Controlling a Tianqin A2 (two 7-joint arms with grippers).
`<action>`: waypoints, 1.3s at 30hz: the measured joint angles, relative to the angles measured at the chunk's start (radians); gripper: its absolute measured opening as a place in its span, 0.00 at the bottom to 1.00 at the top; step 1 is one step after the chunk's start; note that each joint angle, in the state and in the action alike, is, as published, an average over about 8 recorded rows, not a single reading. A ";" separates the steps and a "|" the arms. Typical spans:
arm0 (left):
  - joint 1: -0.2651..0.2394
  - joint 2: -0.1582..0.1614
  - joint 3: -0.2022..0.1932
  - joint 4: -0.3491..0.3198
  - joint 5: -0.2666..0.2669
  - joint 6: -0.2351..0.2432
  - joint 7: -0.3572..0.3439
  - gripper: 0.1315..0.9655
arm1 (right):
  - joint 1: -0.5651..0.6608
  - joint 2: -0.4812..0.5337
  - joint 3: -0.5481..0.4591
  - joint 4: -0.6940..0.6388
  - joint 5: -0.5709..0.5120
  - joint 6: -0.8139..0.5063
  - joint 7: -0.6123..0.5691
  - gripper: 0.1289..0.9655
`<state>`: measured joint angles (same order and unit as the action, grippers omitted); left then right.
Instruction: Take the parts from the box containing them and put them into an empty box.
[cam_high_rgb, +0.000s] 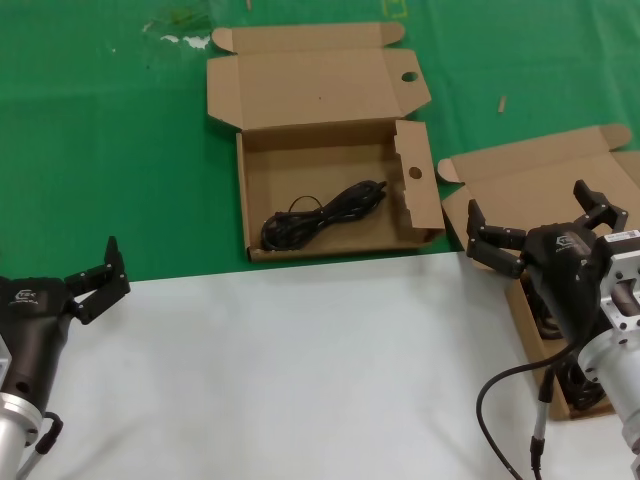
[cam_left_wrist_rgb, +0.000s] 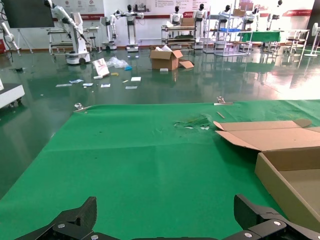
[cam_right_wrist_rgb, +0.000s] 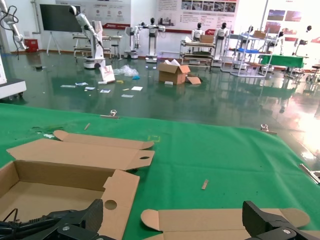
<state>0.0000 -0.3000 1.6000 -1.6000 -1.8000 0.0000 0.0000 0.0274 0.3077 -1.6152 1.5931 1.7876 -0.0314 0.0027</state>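
Right pincer (cam_high_rgb: 535, 228) hovers w/ fingers spread wide, nothing in them, over the plain box (cam_high_rgb: 520, 190) at the right edge of the table (cam_high_rgb: 300, 380). That box's contents sit mostly under the arm; only dark bits show beside the wrist, can't tell how many parts are left or how they lie.

Holed box (cam_high_rgb: 325, 150) is left of & a bit farther than the right pincer, lid open toward the far side. One cable bundle (cam_high_rgb: 322, 215) already lies in it, long axis diagonal, near-left to far-right.

Key relation: source box is directly beneath the right pincer, so the next pick is prob. straight down, then carry left/far to the holed box. Right arm clearly nearer to both boxes.

Left pincer (cam_high_rgb: 97, 277) parked at near-left over the white area, also spread & empty, well apart from either box.
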 joint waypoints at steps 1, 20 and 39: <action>0.000 0.000 0.000 0.000 0.000 0.000 0.000 1.00 | 0.000 0.000 0.000 0.000 0.000 0.000 0.000 1.00; 0.000 0.000 0.000 0.000 0.000 0.000 0.000 1.00 | 0.000 0.000 0.000 0.000 0.000 0.000 0.000 1.00; 0.000 0.000 0.000 0.000 0.000 0.000 0.000 1.00 | 0.000 0.000 0.000 0.000 0.000 0.000 0.000 1.00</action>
<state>0.0000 -0.3000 1.6000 -1.6000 -1.8000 0.0000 0.0000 0.0274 0.3077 -1.6152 1.5931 1.7876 -0.0314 0.0027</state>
